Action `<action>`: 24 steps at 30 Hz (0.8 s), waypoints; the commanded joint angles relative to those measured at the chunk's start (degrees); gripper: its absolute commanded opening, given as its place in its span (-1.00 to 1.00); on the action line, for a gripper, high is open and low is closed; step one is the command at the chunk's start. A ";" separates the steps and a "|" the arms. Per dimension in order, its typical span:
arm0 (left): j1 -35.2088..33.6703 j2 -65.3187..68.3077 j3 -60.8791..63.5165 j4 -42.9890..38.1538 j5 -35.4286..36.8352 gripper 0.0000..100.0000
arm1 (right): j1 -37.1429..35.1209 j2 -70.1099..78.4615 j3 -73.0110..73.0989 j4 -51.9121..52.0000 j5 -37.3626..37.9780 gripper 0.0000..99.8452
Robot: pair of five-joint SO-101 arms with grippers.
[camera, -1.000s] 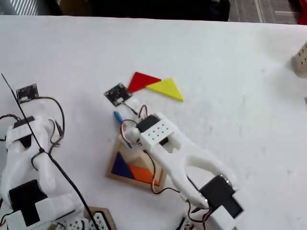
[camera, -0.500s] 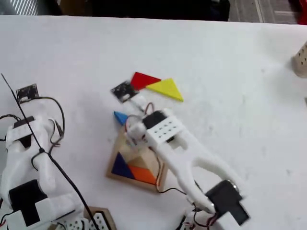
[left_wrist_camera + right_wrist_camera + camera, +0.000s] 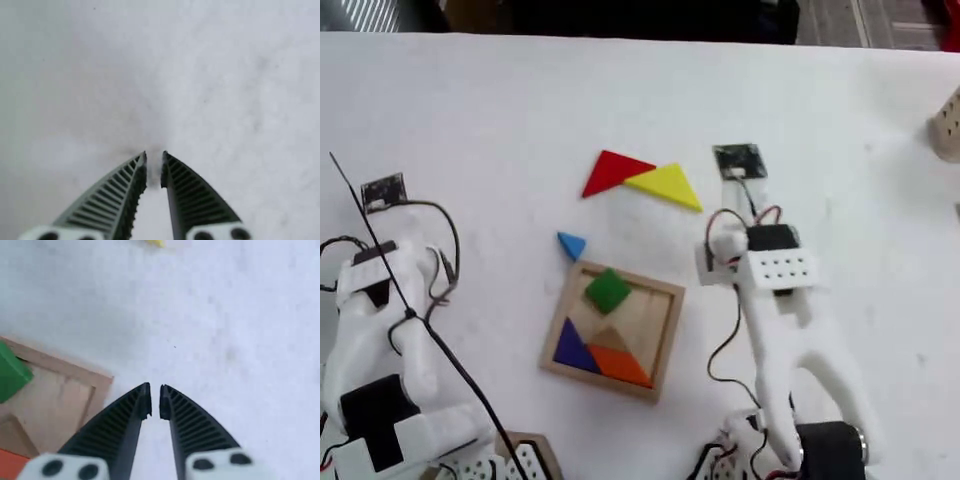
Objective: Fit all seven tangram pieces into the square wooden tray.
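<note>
While the green square (image 3: 608, 290) lies in the far part of the square wooden tray (image 3: 640, 282), with a dark blue triangle (image 3: 571, 348) and an orange parallelogram (image 3: 620, 364) side by side along its near edge, three pieces wait outside on the white surface (image 3: 840, 120). A small light-blue triangle (image 3: 571, 244) sits just beyond the tray's far-left corner, and farther off a red triangle (image 3: 610, 172) and a yellow triangle (image 3: 668, 186) touch each other. A pale, wood-toned shape shows among the pieces in the tray; I cannot tell whether it is a seventh piece or bare floor. The job looks to me roughly half done and between placements. The right end effector (image 3: 155, 402) hangs over bare surface just off the tray's right-hand corner, fingers drawn almost together with a mere slit between them and nothing pinched. The left end effector (image 3: 154, 162) is likewise nearly pressed together and empty, over bare surface. Next, I judge, the left fingers must spread and come down across the edges of an outside piece, probably the light-blue triangle, which lies nearest that arm. Red and yellow have open room all round; the light-blue one lies close to the rim, where a finger could nudge the tray. Inside, the free space is on the right half.
</note>
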 commanded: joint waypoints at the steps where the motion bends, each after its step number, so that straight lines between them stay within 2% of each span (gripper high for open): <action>1: 2.77 -0.75 -2.55 0.00 -0.62 -0.95 | 9.10 -2.33 4.40 -1.10 6.42 -0.97; 5: 9.71 -7.87 -2.29 4.13 -0.62 -0.96 | 15.25 -2.42 9.14 -3.82 10.64 -0.97; 9: 24.66 -20.88 -2.64 7.82 0.88 -0.96 | 16.31 -1.98 9.85 -4.79 11.96 -0.97; 11: 33.71 -26.15 -2.55 7.65 6.51 -0.96 | 16.13 -1.89 10.11 -5.41 11.96 -0.97; 13: 39.96 -28.00 -2.20 5.54 13.01 -0.96 | 16.04 -1.98 10.90 -6.37 11.96 -0.97; 17: 43.91 -24.31 -2.37 -1.49 15.91 -0.96 | 16.04 -1.89 11.25 -6.99 11.96 -0.97; 20: 47.87 -17.80 -2.20 -10.02 16.09 -0.96 | 15.96 -2.07 11.25 -6.99 12.04 -0.97; 24: 54.90 -6.73 -2.20 -15.38 15.74 -0.96 | 15.08 -1.89 11.25 -6.99 12.31 -0.97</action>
